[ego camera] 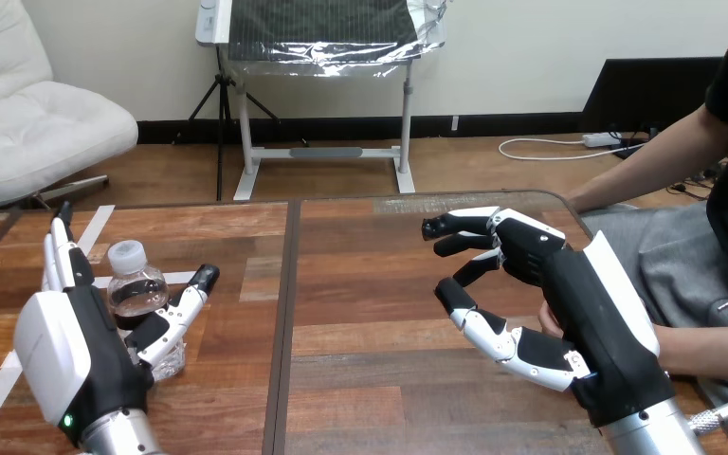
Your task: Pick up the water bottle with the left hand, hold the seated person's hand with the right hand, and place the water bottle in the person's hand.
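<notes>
A small clear water bottle (pixel 138 292) with a white cap and clear liquid stands upright on the wooden table (pixel 370 284) at the left. My left hand (pixel 76 332) is open around it: the straight fingers rise just left of the bottle and the thumb reaches across its front. At the right my right hand (pixel 569 284) hovers open, its fingers loosely bent with nothing between them. The person's hand (pixel 543 323) lies behind my right palm, mostly hidden, and its forearm (pixel 711 349) runs off to the right. I cannot tell whether the two touch.
White tape strips (pixel 95 227) mark the table's left part. A dark seam (pixel 284 313) runs down the tabletop's middle. The person's other arm (pixel 635 175) reaches down to the table's far right corner.
</notes>
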